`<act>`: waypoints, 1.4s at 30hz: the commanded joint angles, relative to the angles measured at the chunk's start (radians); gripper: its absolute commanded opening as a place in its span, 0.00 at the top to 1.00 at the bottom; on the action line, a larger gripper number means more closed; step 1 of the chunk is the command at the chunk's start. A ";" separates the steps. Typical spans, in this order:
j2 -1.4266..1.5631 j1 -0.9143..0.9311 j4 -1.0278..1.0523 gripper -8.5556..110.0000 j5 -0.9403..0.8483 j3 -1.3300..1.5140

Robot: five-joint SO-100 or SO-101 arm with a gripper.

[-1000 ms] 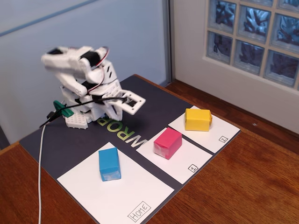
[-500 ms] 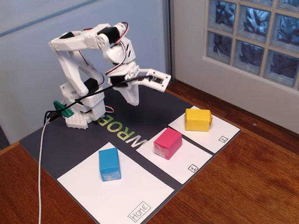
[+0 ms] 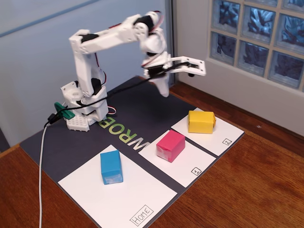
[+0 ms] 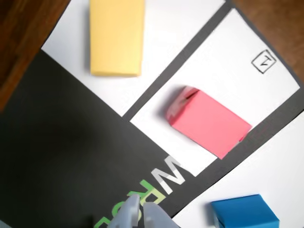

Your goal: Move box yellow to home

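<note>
One box yellow (image 3: 201, 121) sits on the white sheet marked "2" (image 3: 223, 135), well apart from home (image 3: 142, 199). There are three blocks in all: it, one pink block (image 3: 170, 145) on sheet "1" (image 3: 194, 164), and one blue block (image 3: 111, 166) on home. Above the dark mat (image 3: 142, 118) on the tabletop (image 3: 256, 190), the gripper (image 3: 183, 78) hangs with jaws shut, empty.
</note>
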 commanded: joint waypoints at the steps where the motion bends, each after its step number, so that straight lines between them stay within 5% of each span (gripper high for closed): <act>1: -0.081 -0.028 -0.002 0.93 0.089 -0.140; 14: -0.396 -0.150 0.018 0.93 0.301 -0.434; 36: -0.565 -0.187 -0.097 0.92 0.155 -0.443; 42: -0.565 -0.196 -0.132 0.71 0.100 -0.443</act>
